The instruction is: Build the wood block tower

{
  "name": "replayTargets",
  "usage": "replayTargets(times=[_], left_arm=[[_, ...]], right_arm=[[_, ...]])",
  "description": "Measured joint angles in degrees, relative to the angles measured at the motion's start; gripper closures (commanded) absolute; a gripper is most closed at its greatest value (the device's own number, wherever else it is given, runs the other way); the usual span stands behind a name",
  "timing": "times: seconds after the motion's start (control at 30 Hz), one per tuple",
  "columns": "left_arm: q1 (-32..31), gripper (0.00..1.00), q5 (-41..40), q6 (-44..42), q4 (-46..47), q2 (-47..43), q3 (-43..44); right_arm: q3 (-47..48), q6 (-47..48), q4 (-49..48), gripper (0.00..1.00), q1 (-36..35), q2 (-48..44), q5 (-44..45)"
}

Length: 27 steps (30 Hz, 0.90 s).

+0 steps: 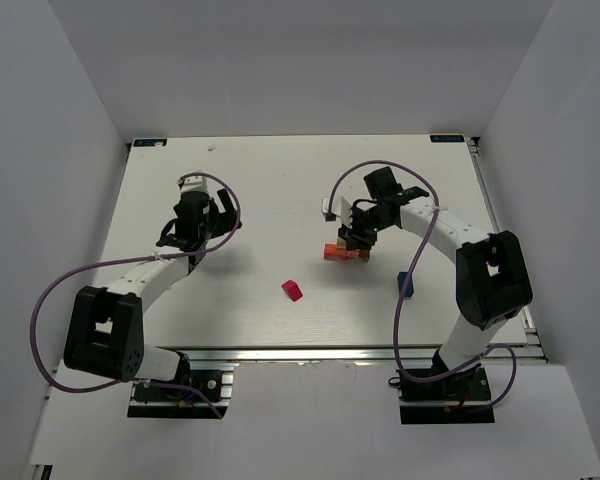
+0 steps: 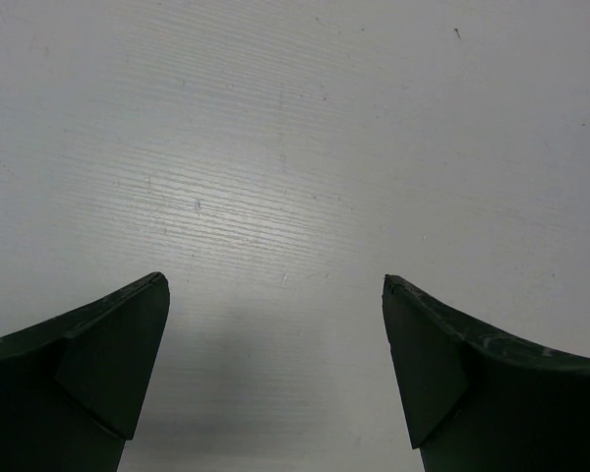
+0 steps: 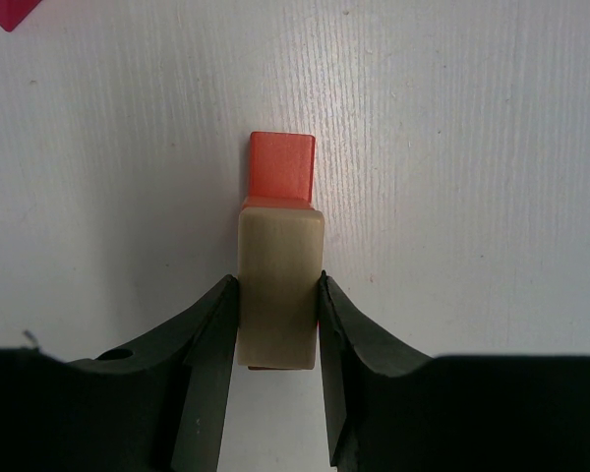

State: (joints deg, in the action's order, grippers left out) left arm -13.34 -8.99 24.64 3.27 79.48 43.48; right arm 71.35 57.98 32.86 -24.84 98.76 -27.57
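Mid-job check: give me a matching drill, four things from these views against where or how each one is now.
Things:
1. tan block
2. magenta-red block
3. blue block
4. left gripper

States:
A. open over bare table
B. lying loose, between the two arms
C. clamped in the right gripper, over an orange-red block
D. on the table, close beside the right arm

Pairs: 1-C; 2-B; 3-D; 4-A
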Motion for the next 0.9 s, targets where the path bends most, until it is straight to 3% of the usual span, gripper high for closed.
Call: replayTargets(times=[0.9], left_arm=[[0.0, 0.02, 0.0, 0.0, 0.0, 1.3, 0.1]], right_arm=[[0.0, 0.9, 0.0, 0.53, -0.2, 0.0, 0.2]])
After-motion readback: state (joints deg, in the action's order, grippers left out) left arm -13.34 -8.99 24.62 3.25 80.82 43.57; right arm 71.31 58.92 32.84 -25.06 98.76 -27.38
